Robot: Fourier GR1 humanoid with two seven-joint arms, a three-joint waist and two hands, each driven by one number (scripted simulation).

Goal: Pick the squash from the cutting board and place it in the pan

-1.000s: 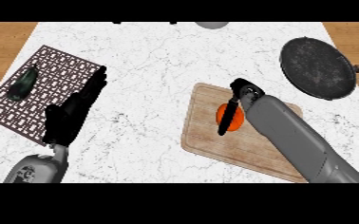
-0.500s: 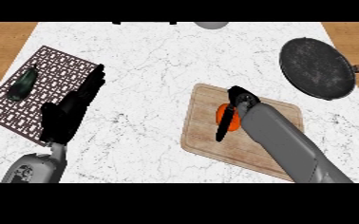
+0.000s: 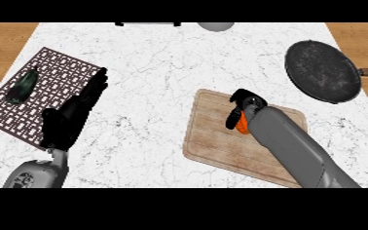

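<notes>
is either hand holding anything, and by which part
The black right hand curls over the top of the orange squash on the wooden cutting board; the open left hand holds nothing.

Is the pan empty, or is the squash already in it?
Empty. The pan shows only its dark bottom; the squash is over the cutting board.

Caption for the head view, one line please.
Right hand curls round the orange squash at the wooden cutting board; black round pan beyond.
</notes>
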